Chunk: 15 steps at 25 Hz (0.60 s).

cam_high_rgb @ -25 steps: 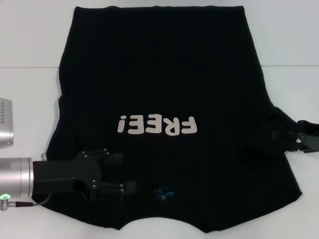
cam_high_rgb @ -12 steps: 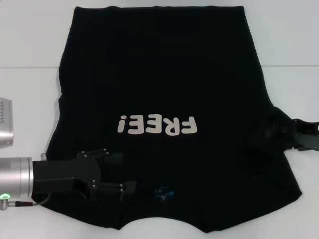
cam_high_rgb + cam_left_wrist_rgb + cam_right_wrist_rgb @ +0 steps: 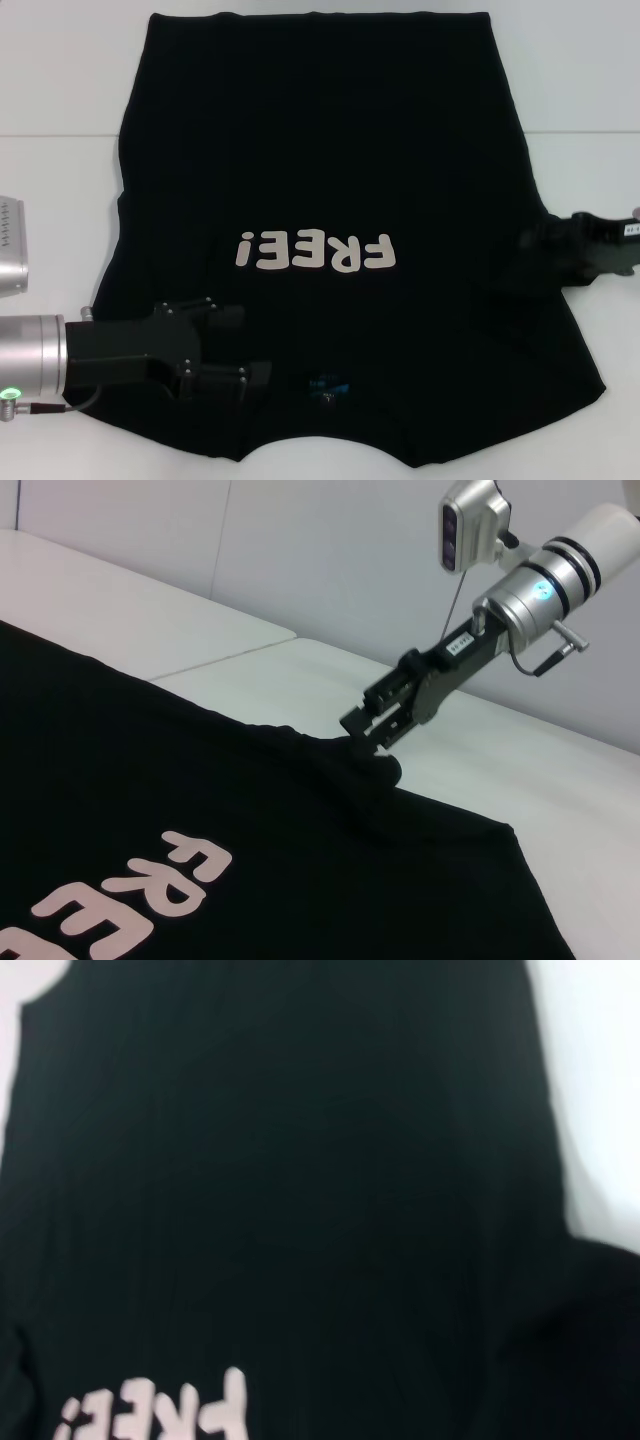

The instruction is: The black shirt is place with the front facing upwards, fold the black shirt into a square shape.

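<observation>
Black shirt (image 3: 320, 180) spread flat on the white counter (image 3: 60, 90), print up, ready for folding. Right tool (image 3: 375, 730) clamped on the right sleeve edge, bunching cloth there, likely to lift that side over. Left tool (image 3: 235, 348) over the near left shoulder, jaws parted, nothing gripped.

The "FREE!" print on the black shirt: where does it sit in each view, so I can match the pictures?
Head view: "FREE!" print lies mid-frame on the black shirt, upside down, between the left hand and right hand.
Left wrist view: only the first letters show at the bottom-left edge.
Right wrist view: partly cut off at the bottom-left edge.
Shared landmark: the print itself.
</observation>
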Each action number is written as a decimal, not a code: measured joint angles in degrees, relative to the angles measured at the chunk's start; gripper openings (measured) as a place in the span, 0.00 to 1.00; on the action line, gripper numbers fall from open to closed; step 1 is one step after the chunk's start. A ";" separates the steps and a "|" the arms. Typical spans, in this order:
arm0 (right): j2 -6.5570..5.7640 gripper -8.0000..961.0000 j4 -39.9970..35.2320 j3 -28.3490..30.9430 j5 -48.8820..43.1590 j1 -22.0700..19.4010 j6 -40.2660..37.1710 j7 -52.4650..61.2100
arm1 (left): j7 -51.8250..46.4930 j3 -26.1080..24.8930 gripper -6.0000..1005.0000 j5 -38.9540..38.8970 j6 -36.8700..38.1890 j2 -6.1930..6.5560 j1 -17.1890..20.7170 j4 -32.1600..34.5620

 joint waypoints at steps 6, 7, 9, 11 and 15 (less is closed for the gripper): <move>-0.89 0.75 -0.41 0.07 3.98 -0.48 -2.18 -1.47 | -0.02 0.00 0.92 0.00 -0.13 0.03 0.00 0.04; -1.00 0.75 -0.42 0.10 4.70 -0.73 -2.39 -1.81 | -0.03 0.00 0.92 0.00 -0.26 0.05 0.00 0.01; -1.23 0.75 -0.43 0.11 6.24 -1.14 -2.50 -2.60 | -0.03 0.00 0.92 0.00 -0.55 0.07 0.00 -0.01; -1.31 0.75 -0.43 0.05 6.97 -1.28 -2.36 -3.02 | -0.03 0.00 0.92 0.00 -0.72 0.05 -0.02 0.02; -1.45 0.75 -0.38 -0.32 6.85 -0.96 -2.08 -3.13 | -0.03 0.00 0.92 0.00 -0.74 0.02 -0.19 0.01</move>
